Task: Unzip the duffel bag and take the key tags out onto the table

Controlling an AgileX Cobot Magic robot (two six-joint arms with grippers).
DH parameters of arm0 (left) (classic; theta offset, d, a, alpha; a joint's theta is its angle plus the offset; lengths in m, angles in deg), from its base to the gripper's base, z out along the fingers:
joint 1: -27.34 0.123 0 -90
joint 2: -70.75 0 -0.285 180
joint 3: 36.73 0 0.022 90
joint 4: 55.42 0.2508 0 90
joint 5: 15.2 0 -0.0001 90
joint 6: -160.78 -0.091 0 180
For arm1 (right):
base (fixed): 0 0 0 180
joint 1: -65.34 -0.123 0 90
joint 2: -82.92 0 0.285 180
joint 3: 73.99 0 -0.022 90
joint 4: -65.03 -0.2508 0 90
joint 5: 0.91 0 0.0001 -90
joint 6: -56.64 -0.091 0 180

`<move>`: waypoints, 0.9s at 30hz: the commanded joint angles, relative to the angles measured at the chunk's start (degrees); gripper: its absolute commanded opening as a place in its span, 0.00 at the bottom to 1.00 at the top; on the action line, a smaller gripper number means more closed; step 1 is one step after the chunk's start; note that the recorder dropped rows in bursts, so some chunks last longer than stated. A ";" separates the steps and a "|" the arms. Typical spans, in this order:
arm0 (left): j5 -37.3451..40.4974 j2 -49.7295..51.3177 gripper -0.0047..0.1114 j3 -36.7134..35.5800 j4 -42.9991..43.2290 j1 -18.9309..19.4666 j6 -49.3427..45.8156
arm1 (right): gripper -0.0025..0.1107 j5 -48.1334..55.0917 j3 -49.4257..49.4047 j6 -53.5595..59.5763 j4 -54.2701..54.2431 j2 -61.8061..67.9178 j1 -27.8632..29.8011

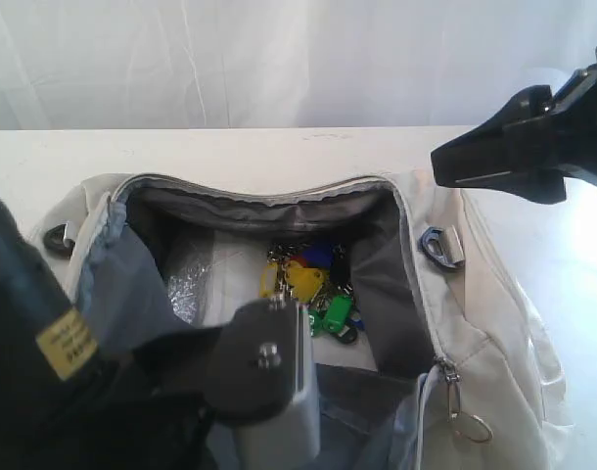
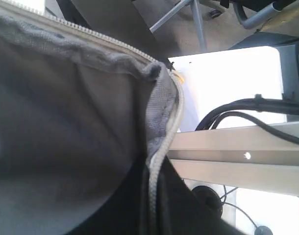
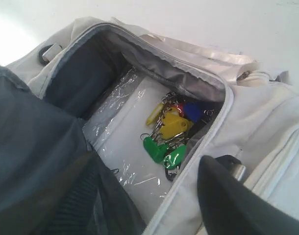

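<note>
White table [image 1: 230, 152], curtain [image 1: 279, 59] behind; left hand [image 2: 154, 205] clamped, seemingly on duffel bag [image 1: 494, 313] flap; right hand [image 1: 453, 166] spread, empty.

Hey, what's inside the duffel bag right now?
Inside the duffel bag, the key tags lie bunched on a clear plastic sheet covering the floor. The raised flap and the left arm cover the near side, so anything there is hidden.
</note>
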State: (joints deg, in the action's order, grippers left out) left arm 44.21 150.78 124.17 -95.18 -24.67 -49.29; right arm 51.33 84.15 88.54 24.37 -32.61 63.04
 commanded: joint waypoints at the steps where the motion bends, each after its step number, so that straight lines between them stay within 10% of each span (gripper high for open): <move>1: -2.74 -0.83 0.18 -6.21 -1.56 -2.05 0.96 | 0.52 0.63 -0.12 1.00 -0.72 0.01 0.02; 6: -4.79 -0.83 0.76 -4.54 -1.74 -2.05 0.82 | 0.52 2.77 -0.12 1.39 -1.22 0.01 0.02; 15: 6.25 -0.96 0.55 11.50 17.54 -1.95 10.82 | 0.51 5.83 -0.37 5.73 -6.79 0.01 0.02; 23: -20.07 0.69 0.52 14.02 38.25 -1.84 22.01 | 0.45 3.90 -4.58 7.47 -8.71 1.88 0.02; 27: -21.42 6.81 0.47 12.04 51.35 -0.75 30.07 | 0.45 4.04 -5.71 7.47 -8.61 4.18 0.02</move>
State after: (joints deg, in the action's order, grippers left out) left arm 23.22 153.77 137.78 -52.57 -26.24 -25.66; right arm 55.60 79.24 95.40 16.28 -29.60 63.04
